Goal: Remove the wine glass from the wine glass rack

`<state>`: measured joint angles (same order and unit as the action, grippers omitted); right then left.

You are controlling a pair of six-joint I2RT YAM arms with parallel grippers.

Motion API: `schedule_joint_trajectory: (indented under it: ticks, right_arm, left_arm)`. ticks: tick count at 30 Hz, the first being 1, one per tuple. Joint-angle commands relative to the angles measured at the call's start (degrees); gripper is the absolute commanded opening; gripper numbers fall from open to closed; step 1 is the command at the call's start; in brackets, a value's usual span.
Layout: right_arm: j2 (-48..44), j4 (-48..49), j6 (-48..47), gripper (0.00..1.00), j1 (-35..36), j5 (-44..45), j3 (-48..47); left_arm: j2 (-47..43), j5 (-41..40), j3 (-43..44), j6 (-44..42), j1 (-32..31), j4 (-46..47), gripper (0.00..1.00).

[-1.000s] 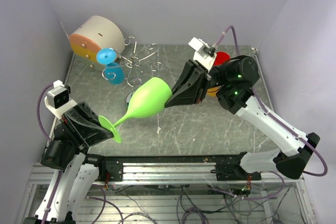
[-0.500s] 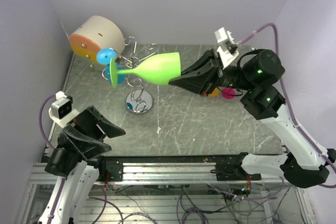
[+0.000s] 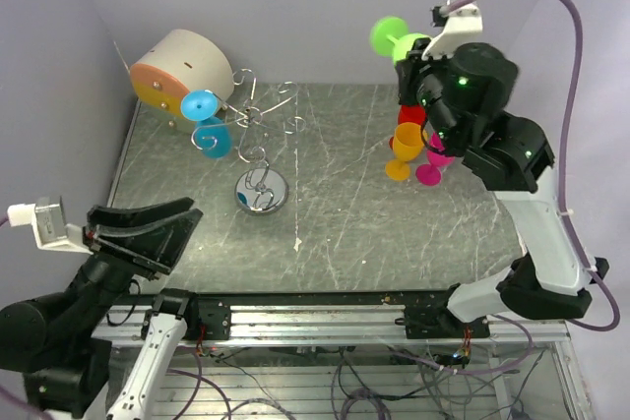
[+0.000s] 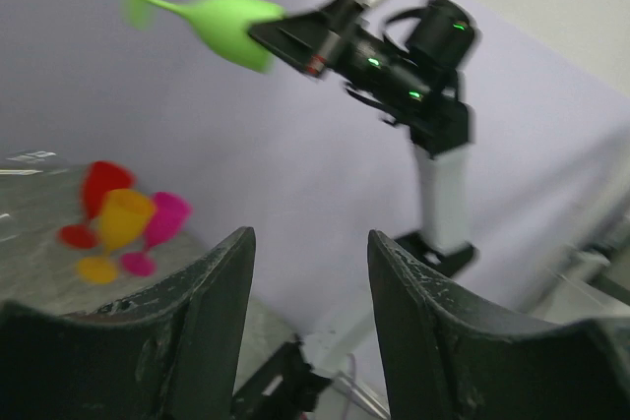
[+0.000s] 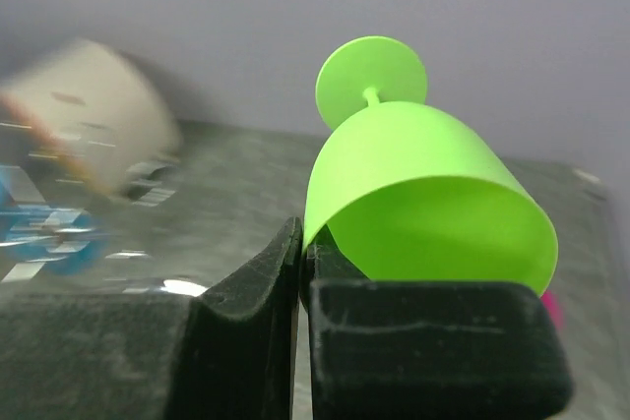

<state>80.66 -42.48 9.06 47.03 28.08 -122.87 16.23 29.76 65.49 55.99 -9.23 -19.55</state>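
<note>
Right tool [image 5: 303, 253] pinches the green wine glass [image 5: 413, 184] by its rim, high by the back wall [image 3: 295, 7] (well apart from the wine glass rack [image 3: 258, 135]). Left tool [image 4: 310, 238] is about half open.

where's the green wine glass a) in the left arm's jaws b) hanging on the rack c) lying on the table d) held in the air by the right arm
d: the right gripper pinches the green wine glass by its bowl rim, up in the air
</note>
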Motion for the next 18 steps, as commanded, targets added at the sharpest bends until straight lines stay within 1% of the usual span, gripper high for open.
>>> schedule_joint_trajectory:
  ticks: [1,2,4,5,7,10,13,15,18]
  right_arm:
    - [0.44,-10.89,-5.78,0.00,-2.59,30.19,2.54]
    - [0.88,-11.03,-6.28,0.00,-6.03,29.45,2.52]
    - [2.43,-11.93,-5.92,0.00,-19.02,16.51,1.18]
    - [3.39,-11.85,-5.78,0.00,-24.02,10.76,1.09]
    - [6.03,-11.05,-5.32,0.00,-27.56,6.84,0.45]
    - [13.84,-14.84,-3.14,0.00,-33.45,0.29,-6.63]
    - [19.85,-16.55,-0.67,0.00,-39.58,-6.21,-9.69]
    - [22.84,-17.10,0.61,0.00,-44.36,-10.89,-9.88]
    - [26.02,-17.37,1.91,0.00,-49.34,-15.38,-8.88]
  left_arm:
    - [2.53,-22.33,7.68,-19.58,-0.17,-34.41,0.58]
    - [2.64,-24.96,8.52,-20.09,-0.17,-35.49,0.57]
    - [2.95,-28.74,9.71,-20.70,-0.17,-37.12,0.57]
    - [3.32,-29.82,10.15,-20.86,-0.17,-37.81,0.56]
    - [4.54,-30.85,10.44,-21.33,-0.17,-39.08,0.55]
    - [7.30,-32.02,11.45,-21.63,-0.17,-42.36,0.53]
    - [9.94,-34.26,13.49,-22.34,-0.17,-47.04,0.50]
    - [10.32,-36.47,14.37,-22.70,-0.17,-48.81,0.49]
    - [9.41,-39.81,14.61,-22.94,-0.16,-50.00,0.50]
